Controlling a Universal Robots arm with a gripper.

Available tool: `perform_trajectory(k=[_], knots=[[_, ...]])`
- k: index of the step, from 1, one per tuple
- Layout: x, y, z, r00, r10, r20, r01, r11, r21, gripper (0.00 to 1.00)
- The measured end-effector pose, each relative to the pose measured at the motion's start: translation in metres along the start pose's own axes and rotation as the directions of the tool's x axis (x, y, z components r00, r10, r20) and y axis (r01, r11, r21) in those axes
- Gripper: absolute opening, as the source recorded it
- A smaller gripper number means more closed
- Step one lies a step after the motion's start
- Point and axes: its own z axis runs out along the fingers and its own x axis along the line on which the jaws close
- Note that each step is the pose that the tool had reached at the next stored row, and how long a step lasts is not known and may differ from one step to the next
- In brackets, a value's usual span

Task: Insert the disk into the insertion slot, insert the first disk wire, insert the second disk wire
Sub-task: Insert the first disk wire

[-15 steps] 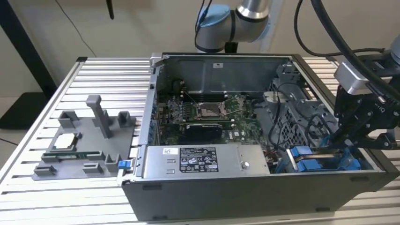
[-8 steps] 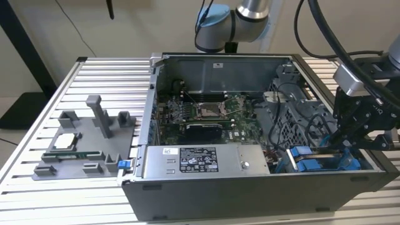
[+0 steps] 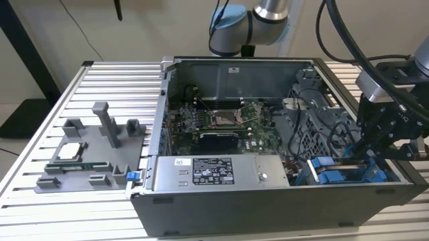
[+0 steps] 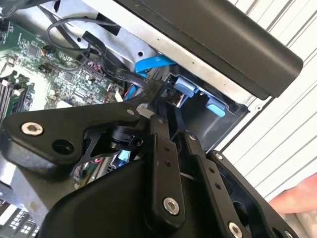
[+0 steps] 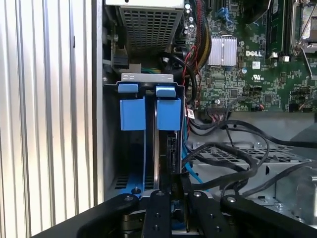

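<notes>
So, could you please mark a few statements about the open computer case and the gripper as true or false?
1. The computer case lies open on a slatted metal table. True.
2. The gripper is outside the case. False: it reaches into the case by the insertion slot.
3. Two blue frames stand side by side in the insertion slot. True.
4. The power-supply box carries a red sticker. False: its sticker is white.
</notes>
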Motion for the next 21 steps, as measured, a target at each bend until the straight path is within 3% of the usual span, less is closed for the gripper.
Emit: perform_trajectory(k=[10,16,21], knots=[[-0.0022,0.0001,0.0035,0.9987,0.051,0.0004,-0.051,0.9987,0.0039,0.0],[-0.0019,0.0,0.0043,0.9983,0.059,0.0013,-0.059,0.9983,0.0044,0.0],[-0.0009,0.0,0.0041,0.9982,0.059,0.0121,-0.059,0.9983,0.0034,0.0]])
